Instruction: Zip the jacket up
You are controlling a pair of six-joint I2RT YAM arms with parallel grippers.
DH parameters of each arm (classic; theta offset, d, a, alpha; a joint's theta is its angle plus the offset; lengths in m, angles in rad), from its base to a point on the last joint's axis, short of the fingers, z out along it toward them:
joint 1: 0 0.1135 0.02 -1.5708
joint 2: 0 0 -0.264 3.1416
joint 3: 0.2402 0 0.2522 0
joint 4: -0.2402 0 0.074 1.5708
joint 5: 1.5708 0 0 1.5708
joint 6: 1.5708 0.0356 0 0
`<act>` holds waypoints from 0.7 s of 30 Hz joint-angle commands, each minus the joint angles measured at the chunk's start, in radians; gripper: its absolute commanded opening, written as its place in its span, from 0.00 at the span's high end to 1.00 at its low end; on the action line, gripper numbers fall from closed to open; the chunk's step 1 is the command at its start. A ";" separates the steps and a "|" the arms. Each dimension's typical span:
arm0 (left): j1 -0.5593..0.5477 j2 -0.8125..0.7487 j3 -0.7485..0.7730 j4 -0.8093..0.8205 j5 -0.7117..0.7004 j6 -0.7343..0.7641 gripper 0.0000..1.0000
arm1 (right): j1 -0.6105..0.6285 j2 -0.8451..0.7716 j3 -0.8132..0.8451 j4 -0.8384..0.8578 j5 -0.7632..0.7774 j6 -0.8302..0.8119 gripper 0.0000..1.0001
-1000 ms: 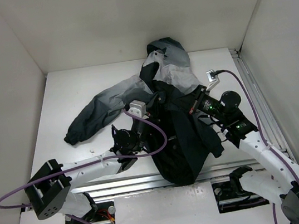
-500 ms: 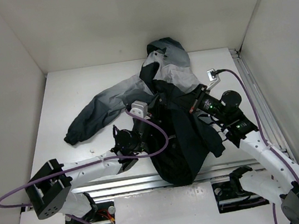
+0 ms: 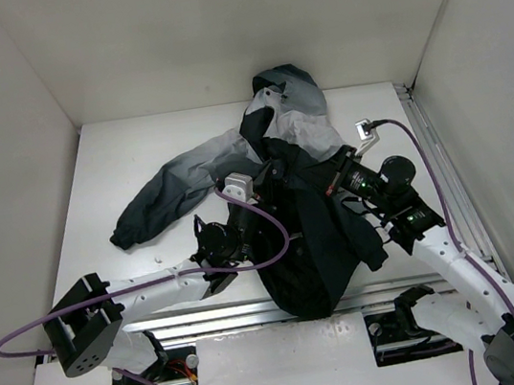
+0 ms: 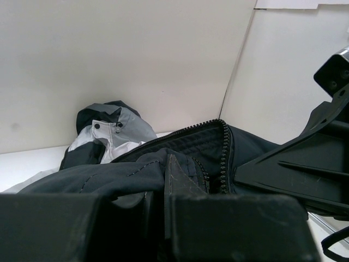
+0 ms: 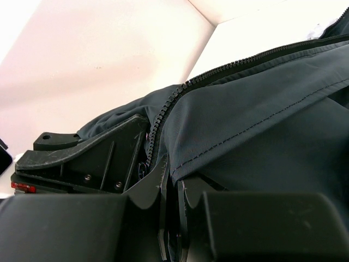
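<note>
R pincer (image 5: 172, 185): jaws closed on edge of dark jacket (image 5: 262, 131), fabric pinched just beside zipper teeth (image 5: 229, 68). Teeth run as one row from pincer to upper right. Black ribbed housing (image 5: 87, 155) w/ screws at left, against jacket. Pale wall (image 5: 98, 49) behind.

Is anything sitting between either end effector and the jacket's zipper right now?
Nothing visible does. The left end effector and right end effector are each shut on jacket fabric right beside the open zipper teeth, facing each other across the front.

The jacket (image 3: 315, 247) fades light grey to charcoal.
</note>
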State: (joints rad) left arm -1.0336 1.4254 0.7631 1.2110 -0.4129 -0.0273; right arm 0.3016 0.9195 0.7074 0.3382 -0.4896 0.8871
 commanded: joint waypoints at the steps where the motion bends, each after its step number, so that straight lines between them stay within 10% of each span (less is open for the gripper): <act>1: -0.008 -0.031 0.064 0.088 -0.003 0.027 1.00 | 0.007 -0.030 0.067 0.082 0.020 -0.030 1.00; 21: -0.017 -0.019 0.074 0.074 -0.012 0.027 1.00 | 0.016 -0.016 0.075 0.104 0.042 -0.025 1.00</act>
State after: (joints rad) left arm -1.0416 1.4254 0.7746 1.2095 -0.4252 -0.0265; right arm 0.3080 0.9150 0.7078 0.3157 -0.4713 0.8642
